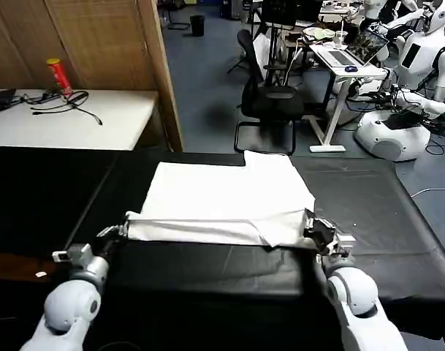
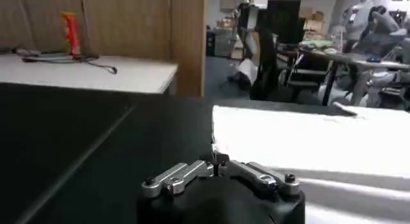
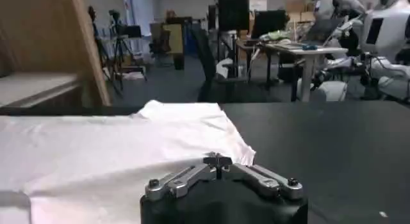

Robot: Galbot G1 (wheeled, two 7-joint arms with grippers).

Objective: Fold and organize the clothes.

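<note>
Your white T-shirt (image 1: 226, 201) lies spread on the black table (image 1: 368, 219), its near edge folded over into a thick band. Your left gripper (image 1: 122, 230) sits at that band's left end, fingers pinched together on the cloth. Your right gripper (image 1: 312, 227) is at the right end, likewise clamped on the fabric there.

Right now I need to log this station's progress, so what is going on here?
The robot is folding a white T-shirt spread on a black table. Its left gripper is at the shirt's near left corner and its right gripper at the near right corner, both shut on the folded near edge. The far part lies flat.
</note>
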